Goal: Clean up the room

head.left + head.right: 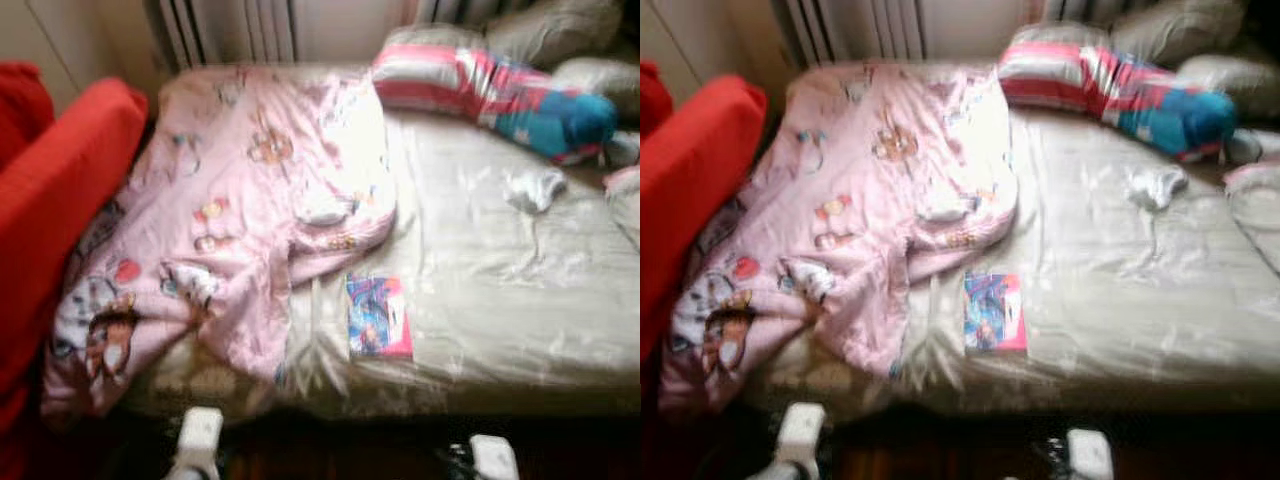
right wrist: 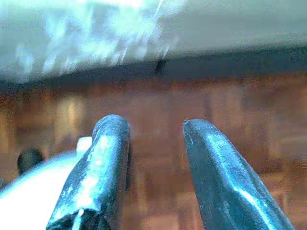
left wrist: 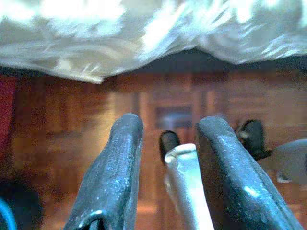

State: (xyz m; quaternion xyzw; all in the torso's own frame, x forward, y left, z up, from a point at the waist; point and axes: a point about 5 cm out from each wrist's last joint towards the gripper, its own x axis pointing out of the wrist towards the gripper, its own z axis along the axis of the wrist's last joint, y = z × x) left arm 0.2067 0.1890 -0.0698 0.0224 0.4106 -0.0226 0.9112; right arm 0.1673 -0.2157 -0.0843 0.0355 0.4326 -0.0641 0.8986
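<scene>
While both grippers hang low with fingers parted and empty, the book (image 1: 379,317) lies ahead on the bed (image 1: 520,300), between them, somewhat nearer the right gripper (image 2: 153,172) than the left gripper (image 3: 165,177).

A blanket (image 1: 240,210) is lying on the bed's (image 1: 500,300) left half. A booklet (image 1: 379,317) is resting near the front edge, right of the blanket. Pillows (image 1: 480,85) are sitting at the back right.

Bed (image 1: 560,330) with pale cream sheet spans frame. Pink cartoon-print duvet (image 1: 240,220) bunched over 9 o'clock half, spilling off near edge. Small pink-and-blue book (image 1: 379,317) flat at 6 o'clock, just beside duvet's hem. Striped pink, white and blue pillow (image 1: 490,90) at 1 o'clock. White crumpled cloth (image 1: 533,188) at 3 o'clock, near pillow.
</scene>
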